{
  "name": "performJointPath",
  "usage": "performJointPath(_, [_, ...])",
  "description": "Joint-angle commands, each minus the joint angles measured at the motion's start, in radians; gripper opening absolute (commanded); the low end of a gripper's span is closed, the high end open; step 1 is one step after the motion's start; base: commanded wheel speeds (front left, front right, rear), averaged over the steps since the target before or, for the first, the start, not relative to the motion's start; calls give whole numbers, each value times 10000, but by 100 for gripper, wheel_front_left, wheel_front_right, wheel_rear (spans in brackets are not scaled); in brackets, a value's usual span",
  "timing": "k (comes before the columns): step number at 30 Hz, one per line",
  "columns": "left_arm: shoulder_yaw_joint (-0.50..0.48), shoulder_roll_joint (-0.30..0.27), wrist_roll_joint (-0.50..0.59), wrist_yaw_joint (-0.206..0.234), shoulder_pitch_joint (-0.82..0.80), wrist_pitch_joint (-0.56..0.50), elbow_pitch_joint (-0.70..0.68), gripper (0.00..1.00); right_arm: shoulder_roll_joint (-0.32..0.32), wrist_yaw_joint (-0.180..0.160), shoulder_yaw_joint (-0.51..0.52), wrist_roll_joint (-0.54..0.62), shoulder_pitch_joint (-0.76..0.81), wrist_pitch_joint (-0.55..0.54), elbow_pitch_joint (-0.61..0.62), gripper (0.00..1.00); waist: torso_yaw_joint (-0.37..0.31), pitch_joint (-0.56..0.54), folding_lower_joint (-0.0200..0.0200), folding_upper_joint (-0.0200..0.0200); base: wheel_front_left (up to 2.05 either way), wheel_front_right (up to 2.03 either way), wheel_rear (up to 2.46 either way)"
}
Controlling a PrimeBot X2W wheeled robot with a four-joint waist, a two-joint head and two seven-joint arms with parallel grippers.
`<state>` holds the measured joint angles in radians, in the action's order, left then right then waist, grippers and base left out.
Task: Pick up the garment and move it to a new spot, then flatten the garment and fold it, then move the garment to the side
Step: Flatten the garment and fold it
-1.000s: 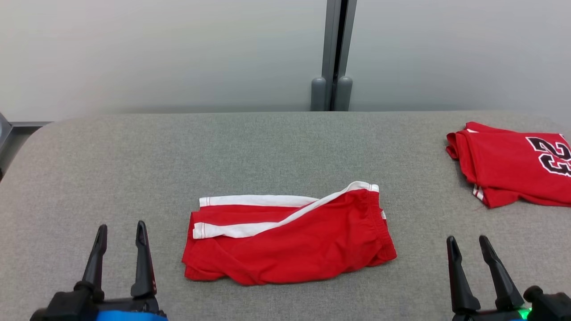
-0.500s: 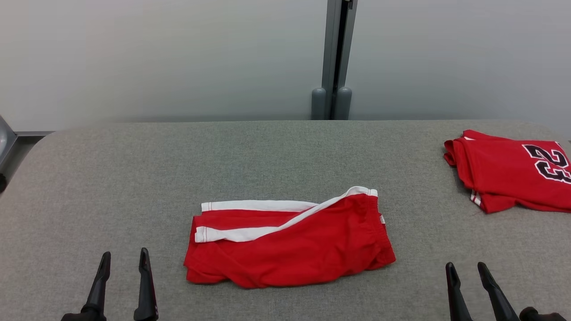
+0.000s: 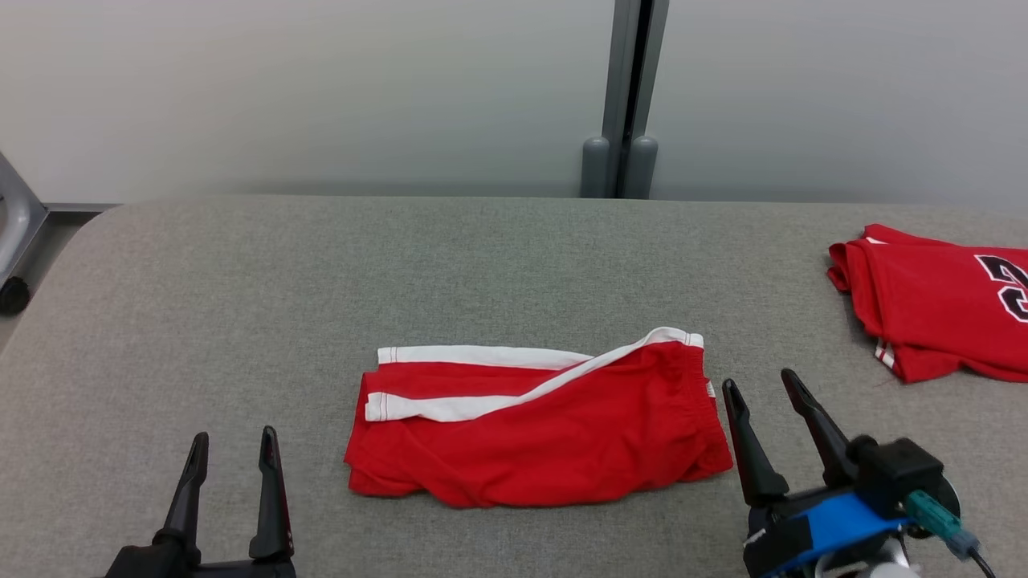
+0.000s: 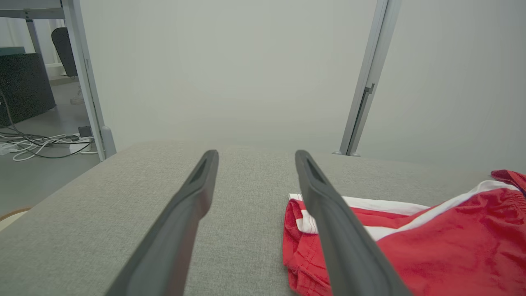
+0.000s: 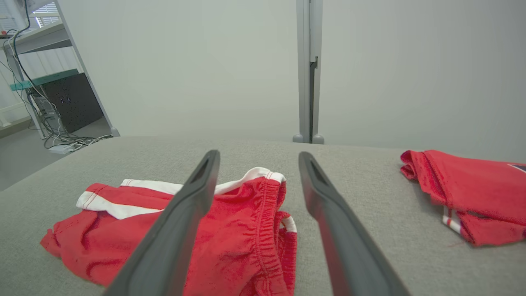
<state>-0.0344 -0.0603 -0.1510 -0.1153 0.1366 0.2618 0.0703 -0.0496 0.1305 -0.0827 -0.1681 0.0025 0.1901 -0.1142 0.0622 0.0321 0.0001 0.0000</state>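
Head view, with both wrist views. Folded red shorts (image 3: 538,433) with white side stripes lie flat at the centre of the grey fabric-covered tabletop (image 3: 321,273), with the elastic waistband toward 3 o'clock and the leg hems toward 9 o'clock. One white stripe runs diagonally across the top layer.

The left end effector (image 3: 234,435) hangs at 8 o'clock from the shorts, near their hem corner and clear of the cloth. Its two dark fingers are spread apart with nothing between them. In the left wrist view the shorts' hem edge lies behind the right-hand finger.

The right end effector (image 3: 758,379) stands at 3 o'clock, just beside the waistband. Its fingers are likewise parted and empty, and whether the nearer tip touches the fabric cannot be told.

A second folded red garment, a jersey (image 3: 940,305) with a black number, rests at 2 o'clock, well apart from the shorts at the tabletop's edge. A grey partition post (image 3: 630,96) rises behind the tabletop at 12 o'clock.
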Motion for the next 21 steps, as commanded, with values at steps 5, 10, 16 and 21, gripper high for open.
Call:
performJointPath(5, [7,69,-73,-85,-345,41,30,100,-18,5,33,435,-1674,-437,-1374,100,372,498,-1,0,0,0,0])
performJointPath(10, [125,92,-123,-116,-667,41,76,100,-20,6,345,723,-2629,-573,-3118,100,695,900,-1,0,0,0,0])
performJointPath(16, [224,103,-181,-144,-898,41,105,100,-21,5,598,680,-3228,-544,-5096,100,915,1198,-1,0,0,0,0])
performJointPath(21, [207,106,-260,-155,-956,41,163,100,-20,5,631,282,-3378,-351,-6296,100,918,1216,-1,0,0,0,0])
